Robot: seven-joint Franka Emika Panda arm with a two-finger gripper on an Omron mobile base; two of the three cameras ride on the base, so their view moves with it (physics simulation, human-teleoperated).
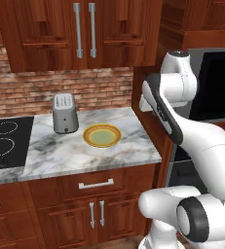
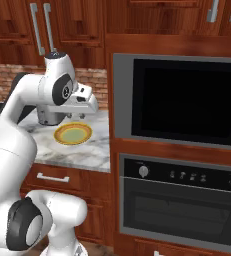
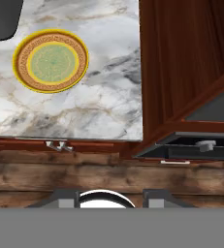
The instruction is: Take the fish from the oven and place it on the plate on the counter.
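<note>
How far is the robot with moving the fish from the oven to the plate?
Nothing looks done yet. The plate on the counter holds no fish, and the oven door appears closed in the right base view. For now the tool looks down over the counter edge from above, holding nothing. Still left: open the oven, take the fish, and set it on the plate.

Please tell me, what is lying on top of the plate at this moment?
Nothing lies on the plate: its pale green centre and patterned yellow rim are bare on the marble counter. No fish can be seen; the oven door is shut, hiding its inside.
</note>
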